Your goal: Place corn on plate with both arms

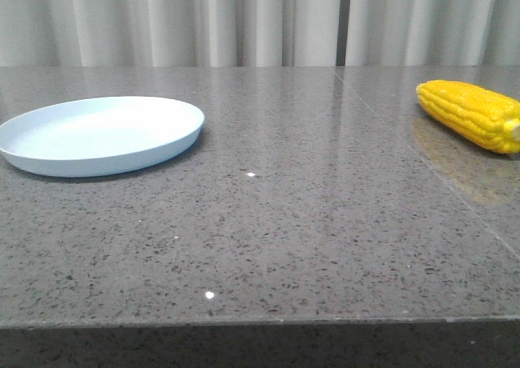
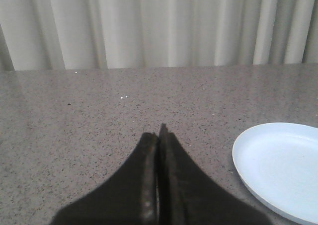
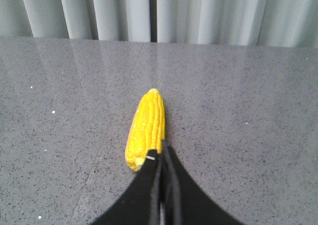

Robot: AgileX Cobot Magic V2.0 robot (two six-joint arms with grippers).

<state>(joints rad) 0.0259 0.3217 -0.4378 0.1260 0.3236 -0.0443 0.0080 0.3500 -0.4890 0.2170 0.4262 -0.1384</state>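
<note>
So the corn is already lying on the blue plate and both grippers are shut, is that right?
Not quite. The corn is not on the plate; the front view shows it lying on the table far off to the right, with the plate empty at the left. The left gripper and right gripper are indeed shut.

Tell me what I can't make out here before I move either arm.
- Corn: its stub end is cut by the front view's right edge; in the right wrist view that end shows, just left of the right hand's fingertips.
- Plate: cut off by the left wrist view's edge.
- Left hand: absent from the front view, like the right.
</note>
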